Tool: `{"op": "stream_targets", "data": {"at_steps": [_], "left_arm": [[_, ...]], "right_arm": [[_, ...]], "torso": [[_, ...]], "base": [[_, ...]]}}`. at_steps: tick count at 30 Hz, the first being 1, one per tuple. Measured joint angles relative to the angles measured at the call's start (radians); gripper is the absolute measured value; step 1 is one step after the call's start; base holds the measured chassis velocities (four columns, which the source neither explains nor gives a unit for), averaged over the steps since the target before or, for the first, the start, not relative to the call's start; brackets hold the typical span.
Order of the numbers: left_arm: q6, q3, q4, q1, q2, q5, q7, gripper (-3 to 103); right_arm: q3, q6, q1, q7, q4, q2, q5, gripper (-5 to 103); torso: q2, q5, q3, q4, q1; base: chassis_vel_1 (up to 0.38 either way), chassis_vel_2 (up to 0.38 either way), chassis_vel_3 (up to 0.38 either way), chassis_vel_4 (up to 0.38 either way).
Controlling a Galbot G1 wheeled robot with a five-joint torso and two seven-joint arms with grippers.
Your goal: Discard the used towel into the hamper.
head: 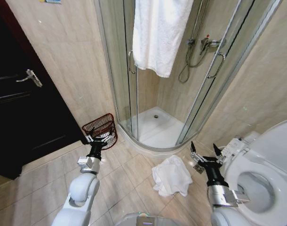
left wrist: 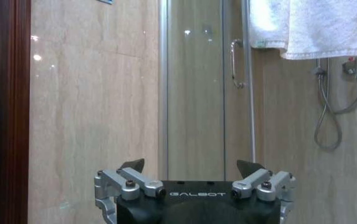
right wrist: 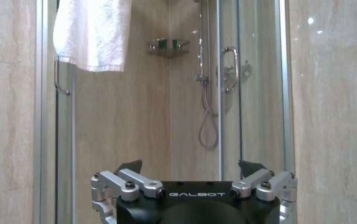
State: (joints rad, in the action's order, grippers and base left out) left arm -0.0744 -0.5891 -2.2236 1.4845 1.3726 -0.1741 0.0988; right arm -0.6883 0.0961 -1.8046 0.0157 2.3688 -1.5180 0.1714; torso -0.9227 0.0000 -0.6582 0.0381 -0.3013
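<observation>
The used towel (head: pixel 171 176) is white and lies crumpled on the tiled floor in front of the shower, between my two arms. The hamper (head: pixel 99 123), a small dark red-brown wire basket, stands against the wall beside the shower's left edge. My left gripper (head: pixel 97 139) is open and empty, held level just in front of the hamper. In the left wrist view, the left gripper (left wrist: pixel 191 166) faces the wall and the shower door. My right gripper (head: pixel 204 149) is open and empty, raised to the right of the towel. In the right wrist view, the right gripper (right wrist: pixel 191 167) faces the shower.
A glass shower enclosure (head: pixel 134 94) fills the far middle, with a clean white towel (head: pixel 158 33) hanging over its door. A white toilet (head: pixel 268 160) is close on the right, and a dark door (head: pixel 21 103) is on the left. A floor drain (head: pixel 198 168) sits near the right gripper.
</observation>
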Motion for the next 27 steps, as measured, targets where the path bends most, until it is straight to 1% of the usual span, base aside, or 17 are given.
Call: {"op": "stream_targets", "data": {"at_steps": [3, 6, 7, 11, 17, 19, 20, 23, 25, 27], "left_arm": [[-0.001, -0.001, -0.005, 0.007, -0.004, -0.005, -0.003, 100], [-0.001, -0.007, -0.012, 0.017, -0.001, -0.011, -0.005, 100], [-0.001, -0.007, -0.012, 0.017, -0.001, -0.011, -0.005, 100], [0.006, -0.011, -0.014, 0.031, -0.003, -0.018, -0.009, 100], [0.010, -0.012, -0.018, 0.040, -0.003, -0.020, -0.009, 100], [0.010, -0.012, -0.028, 0.044, -0.004, -0.020, -0.009, 100], [0.010, -0.012, -0.028, 0.044, -0.004, -0.020, -0.009, 100], [0.008, -0.016, -0.037, 0.042, -0.004, -0.020, -0.014, 100], [0.007, -0.017, -0.038, 0.041, -0.005, -0.020, -0.015, 100], [0.006, -0.025, -0.040, 0.039, -0.005, -0.023, -0.018, 100]], "right_arm": [[-0.003, 0.000, 0.000, 0.003, 0.001, -0.006, 0.000, 100], [-0.005, 0.000, -0.001, 0.006, 0.014, -0.018, 0.000, 100], [-0.005, 0.000, -0.001, 0.006, 0.014, -0.018, 0.000, 100], [-0.011, 0.001, -0.006, 0.009, 0.022, -0.029, -0.002, 100], [-0.019, 0.001, -0.006, 0.010, 0.028, -0.030, -0.002, 100], [-0.019, 0.001, -0.005, 0.011, 0.032, -0.032, -0.002, 100], [-0.019, 0.001, -0.005, 0.011, 0.032, -0.032, -0.002, 100], [-0.016, 0.000, 0.001, 0.017, 0.031, -0.039, -0.006, 100], [-0.016, -0.001, 0.002, 0.018, 0.029, -0.040, -0.008, 100], [-0.014, -0.002, 0.007, 0.021, 0.025, -0.041, -0.012, 100]], "torso": [[-0.011, 0.0001, -0.007, 0.0000, -0.004], [-0.031, 0.0000, -0.018, 0.0000, -0.013], [-0.031, 0.0000, -0.018, 0.0000, -0.013], [-0.055, 0.0000, -0.031, 0.0000, -0.024], [-0.077, 0.0000, -0.043, 0.0000, -0.034], [-0.094, 0.0000, -0.053, 0.0000, -0.041], [-0.094, 0.0000, -0.053, 0.0000, -0.041], [-0.115, 0.0000, -0.064, 0.0000, -0.050], [-0.118, 0.0000, -0.066, 0.0000, -0.052], [-0.133, 0.0000, -0.074, 0.0000, -0.059]], "base": [[0.000, 0.000, 0.000, 0.000], [0.000, 0.000, 0.000, 0.000], [0.000, 0.000, 0.000, 0.000], [0.000, 0.000, 0.000, 0.000], [0.000, 0.000, 0.000, 0.000], [0.000, 0.000, 0.000, 0.000], [0.000, 0.000, 0.000, 0.000], [0.000, 0.000, 0.000, 0.000], [0.000, 0.000, 0.000, 0.000], [0.000, 0.000, 0.000, 0.000]]}}
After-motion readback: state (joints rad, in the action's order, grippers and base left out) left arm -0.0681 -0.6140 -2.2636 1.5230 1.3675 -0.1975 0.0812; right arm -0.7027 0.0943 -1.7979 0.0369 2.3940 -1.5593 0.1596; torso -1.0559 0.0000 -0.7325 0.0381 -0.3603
